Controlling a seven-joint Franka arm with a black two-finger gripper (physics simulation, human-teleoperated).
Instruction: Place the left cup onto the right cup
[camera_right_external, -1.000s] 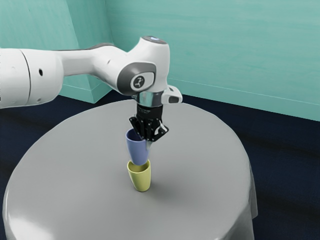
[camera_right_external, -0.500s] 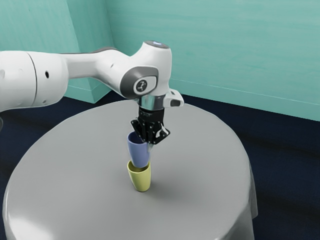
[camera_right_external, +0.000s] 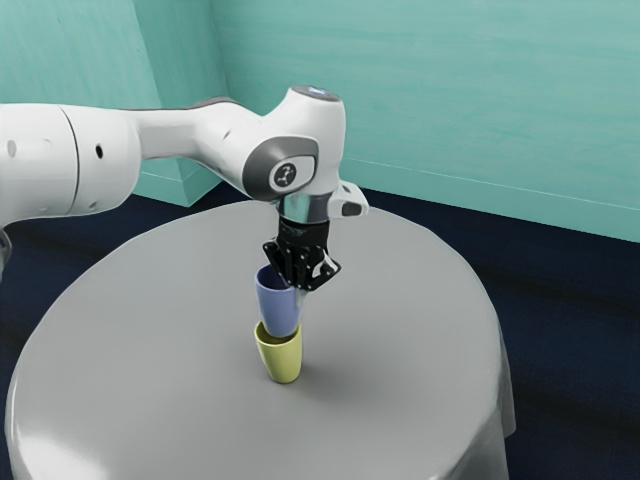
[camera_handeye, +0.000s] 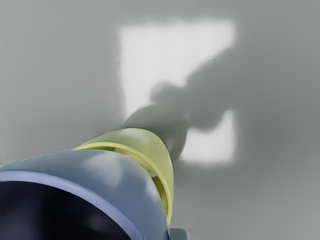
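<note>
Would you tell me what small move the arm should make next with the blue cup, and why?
Probably open the gripper and let go. The blue cup already has its base inside the yellow cup, leaning slightly, with the gripper shut on its rim, so the stack looks made; releasing before lifting away should leave it seated.

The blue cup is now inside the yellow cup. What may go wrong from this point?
1. The blue cup leans in the yellow cup instead of standing straight. When it is released it may settle crooked or tip the stack.
2. The gripper grips the blue cup's rim on one side. Pulling away before it opens fully may drag both cups over.
</note>
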